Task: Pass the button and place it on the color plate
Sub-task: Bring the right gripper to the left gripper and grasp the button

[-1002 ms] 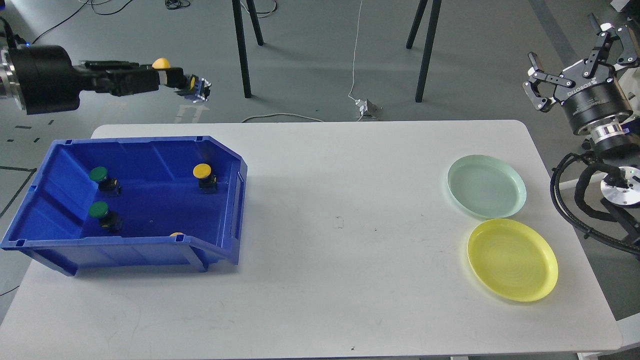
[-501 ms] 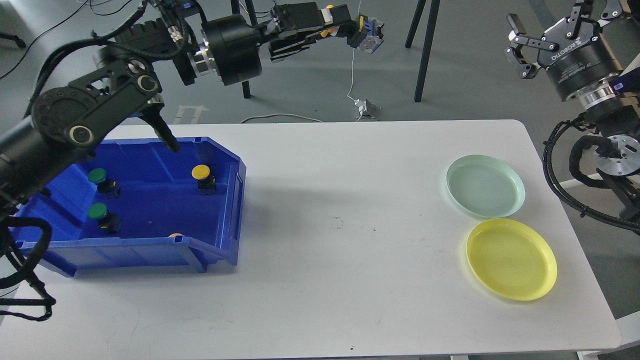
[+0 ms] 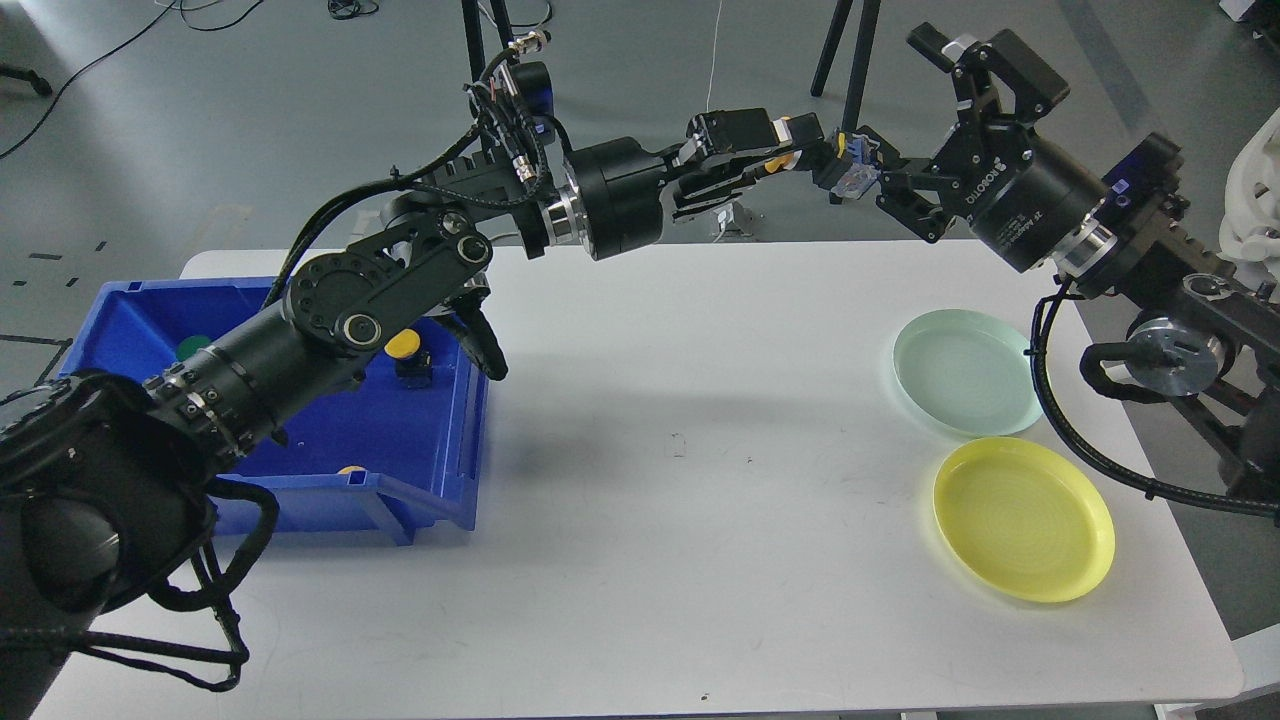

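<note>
Heads up: left gripper (image 3: 800,157) clamps yellow button (image 3: 845,170), right gripper (image 3: 905,150) open; release early, you drop it.

1. The white table (image 3: 700,480) lies bare between the blue bin (image 3: 440,470) and both plates.
2. Right of the bin, well apart, the green plate (image 3: 968,372) and yellow plate (image 3: 1022,518) sit just beside each other.
3. The left arm (image 3: 330,330) stretches above the bin, covering much of its opening.
</note>
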Robot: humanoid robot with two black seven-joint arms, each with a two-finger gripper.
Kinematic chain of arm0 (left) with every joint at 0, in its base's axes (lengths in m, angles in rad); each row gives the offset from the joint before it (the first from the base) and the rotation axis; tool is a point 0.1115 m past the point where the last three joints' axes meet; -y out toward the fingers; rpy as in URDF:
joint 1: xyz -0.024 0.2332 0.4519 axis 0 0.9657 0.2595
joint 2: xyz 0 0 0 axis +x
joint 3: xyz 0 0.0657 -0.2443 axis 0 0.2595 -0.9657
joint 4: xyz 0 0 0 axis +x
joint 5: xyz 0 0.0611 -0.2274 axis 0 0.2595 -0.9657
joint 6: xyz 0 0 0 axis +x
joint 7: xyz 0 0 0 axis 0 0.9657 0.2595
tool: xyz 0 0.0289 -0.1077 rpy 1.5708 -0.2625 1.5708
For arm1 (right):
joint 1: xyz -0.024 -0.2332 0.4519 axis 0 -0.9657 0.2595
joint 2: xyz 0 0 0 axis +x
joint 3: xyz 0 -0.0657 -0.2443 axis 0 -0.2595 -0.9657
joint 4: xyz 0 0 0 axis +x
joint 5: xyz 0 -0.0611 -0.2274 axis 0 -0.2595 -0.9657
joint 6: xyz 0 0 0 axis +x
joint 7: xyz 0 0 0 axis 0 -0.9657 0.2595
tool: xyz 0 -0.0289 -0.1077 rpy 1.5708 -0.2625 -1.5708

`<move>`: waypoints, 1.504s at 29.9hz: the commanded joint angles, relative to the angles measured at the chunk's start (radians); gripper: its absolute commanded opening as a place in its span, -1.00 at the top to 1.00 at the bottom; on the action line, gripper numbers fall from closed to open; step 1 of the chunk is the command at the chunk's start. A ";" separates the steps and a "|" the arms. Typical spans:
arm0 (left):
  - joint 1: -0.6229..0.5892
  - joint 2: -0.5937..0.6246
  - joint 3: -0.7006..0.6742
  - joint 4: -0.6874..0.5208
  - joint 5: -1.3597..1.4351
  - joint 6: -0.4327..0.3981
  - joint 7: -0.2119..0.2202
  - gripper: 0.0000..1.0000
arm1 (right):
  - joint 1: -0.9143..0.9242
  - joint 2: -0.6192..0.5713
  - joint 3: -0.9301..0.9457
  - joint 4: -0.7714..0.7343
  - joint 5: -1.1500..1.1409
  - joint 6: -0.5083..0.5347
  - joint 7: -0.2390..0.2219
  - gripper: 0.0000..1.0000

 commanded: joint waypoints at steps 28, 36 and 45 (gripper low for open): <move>0.011 -0.006 -0.005 0.030 -0.061 0.000 0.000 0.62 | -0.129 0.081 0.080 0.088 0.010 -0.015 0.000 -0.79; 0.012 -0.005 -0.003 0.030 -0.089 0.000 0.000 0.62 | -0.129 0.138 0.111 0.074 0.016 -0.051 0.000 -0.73; 0.014 -0.005 -0.003 0.030 -0.089 0.000 0.000 0.61 | -0.135 0.129 0.126 0.077 0.019 -0.053 0.000 -0.63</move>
